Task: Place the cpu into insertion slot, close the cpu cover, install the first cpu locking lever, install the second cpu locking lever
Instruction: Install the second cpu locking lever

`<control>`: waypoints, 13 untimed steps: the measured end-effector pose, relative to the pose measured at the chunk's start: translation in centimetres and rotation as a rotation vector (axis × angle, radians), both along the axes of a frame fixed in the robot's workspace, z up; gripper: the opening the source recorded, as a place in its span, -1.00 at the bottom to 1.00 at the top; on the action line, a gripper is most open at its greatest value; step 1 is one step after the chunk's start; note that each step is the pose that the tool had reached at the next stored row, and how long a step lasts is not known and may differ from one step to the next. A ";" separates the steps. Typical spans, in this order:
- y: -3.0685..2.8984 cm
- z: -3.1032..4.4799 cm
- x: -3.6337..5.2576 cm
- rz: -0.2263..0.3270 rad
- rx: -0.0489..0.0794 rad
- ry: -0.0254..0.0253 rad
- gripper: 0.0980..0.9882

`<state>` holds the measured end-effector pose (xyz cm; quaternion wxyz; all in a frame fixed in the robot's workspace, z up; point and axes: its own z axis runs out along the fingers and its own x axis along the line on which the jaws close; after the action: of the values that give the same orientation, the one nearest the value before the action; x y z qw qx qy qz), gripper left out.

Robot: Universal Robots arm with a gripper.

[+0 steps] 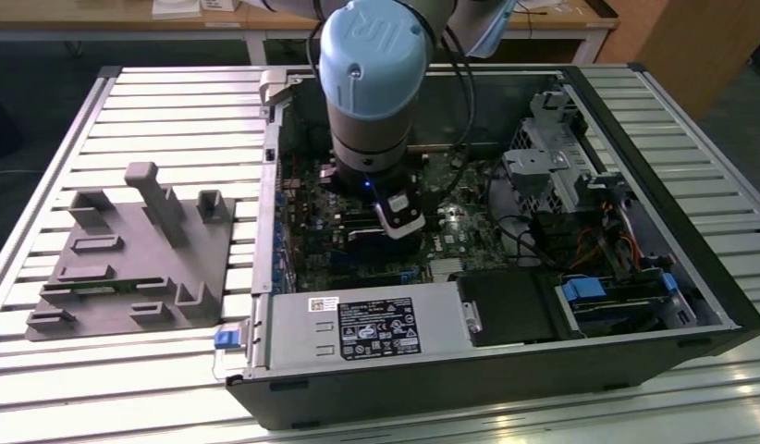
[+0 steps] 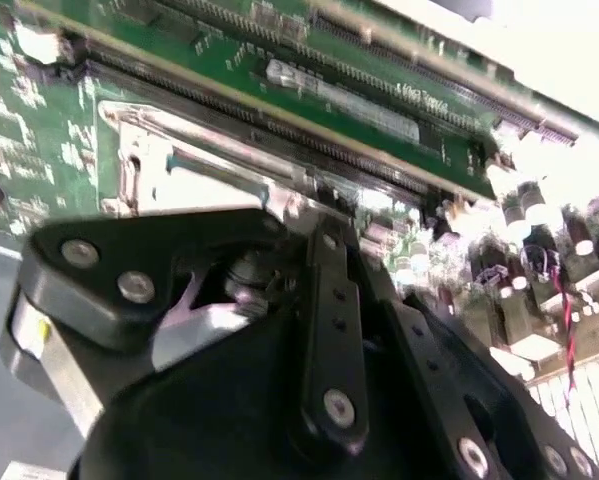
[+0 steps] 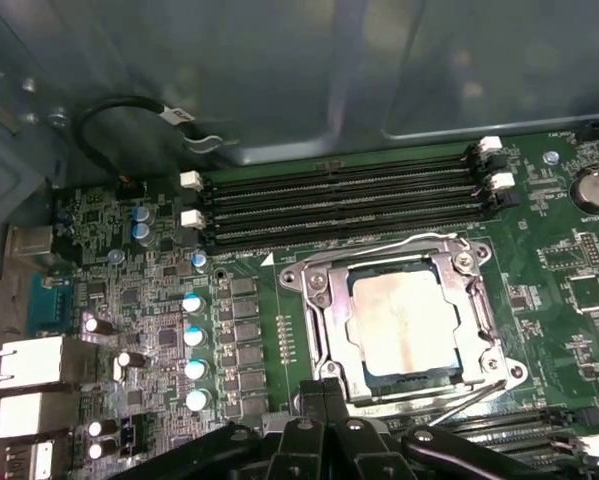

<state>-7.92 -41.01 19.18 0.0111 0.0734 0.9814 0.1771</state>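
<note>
Black gripper [image 3: 324, 420] linkage sits closest to the lens in both wrist views; its fingertips are pressed together, with nothing between them. Just beyond it lies the slot [image 3: 404, 320] on the green motherboard [image 3: 159, 320]. The cpu [image 3: 404, 322] is seated flat in the slot, its pale metal face showing through the window of the cover [image 3: 324, 300], which is folded down over it. One thin lever [image 3: 469, 398] runs along the slot edge nearest the gripper. Four long memory slots [image 3: 339, 205] lie on the far side of the slot. In the exterior view, the arm [image 1: 373, 92] reaches down into the open case [image 1: 504, 370], which rests on a slatted table [image 1: 170, 102] beside a grey fixture [image 1: 133, 259].
</note>
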 end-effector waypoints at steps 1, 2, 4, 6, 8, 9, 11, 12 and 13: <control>0.00 -0.01 -0.01 0.000 0.001 -0.0001 -0.98; 0.00 -0.01 -0.01 0.000 0.001 -0.0001 -0.98; 0.01 0.03 -0.01 0.000 0.002 -0.0001 -0.98; 0.01 0.22 -0.01 0.000 0.002 -0.0001 -0.98; 0.01 0.48 -0.01 0.000 0.002 -0.0001 -0.98; 0.00 0.62 -0.01 0.000 0.002 -0.0001 -0.98; 0.00 0.91 -0.01 0.000 0.001 -0.0001 -0.98; 0.00 1.05 -0.01 0.000 0.001 -0.0001 -0.98; 0.00 1.18 -0.01 0.000 0.001 0.0000 -0.98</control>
<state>-7.93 -41.00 20.37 0.0111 0.0735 0.9813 0.1778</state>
